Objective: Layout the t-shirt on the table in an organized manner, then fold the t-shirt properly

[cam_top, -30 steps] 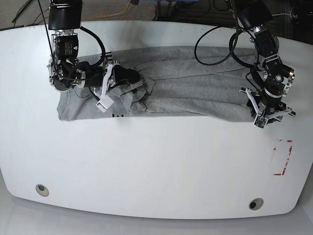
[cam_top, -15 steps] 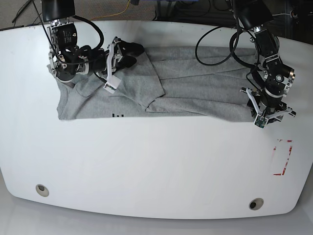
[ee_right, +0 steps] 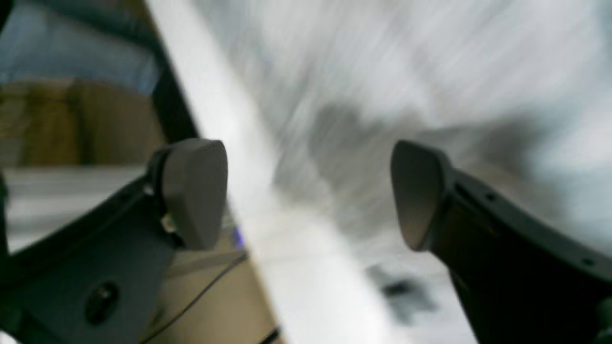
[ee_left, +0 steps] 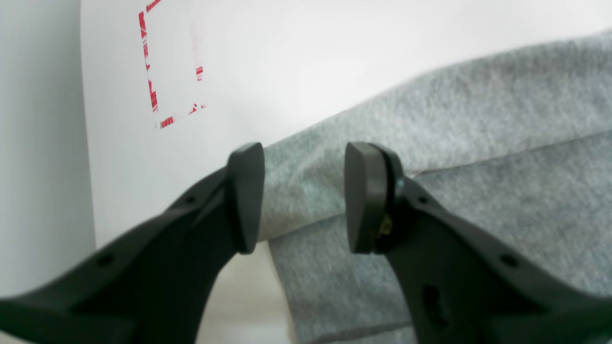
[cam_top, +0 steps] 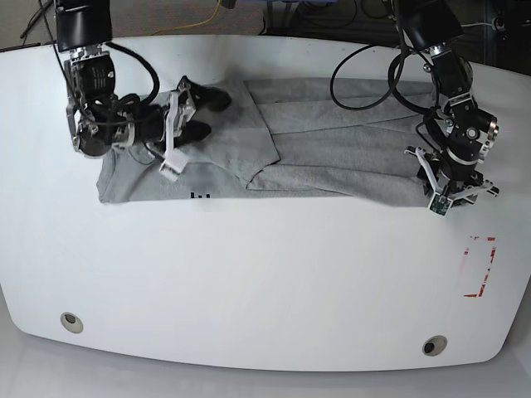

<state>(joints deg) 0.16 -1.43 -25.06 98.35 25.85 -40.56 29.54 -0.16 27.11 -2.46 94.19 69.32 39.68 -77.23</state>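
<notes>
Over the t-shirt (ee_left: 430,143) edge, left hand (ee_left: 303,198); right hand (ee_right: 306,193) spread empty.

Left gripper (ee_left: 303,198): two dark fingers in the foreground, the jaws apart with a gap between the pads.
T-shirt (ee_left: 478,157): grey heather cloth, its folded edge lies on the table below the two pads; whether the pads touch it I cannot tell.
Fold: one layer lies over another, with a seam line running to the right.
Table (ee_left: 334,52): glossy white.
Red mark (ee_left: 169,67): rectangular outline, upper left, apart from the cloth.
</notes>
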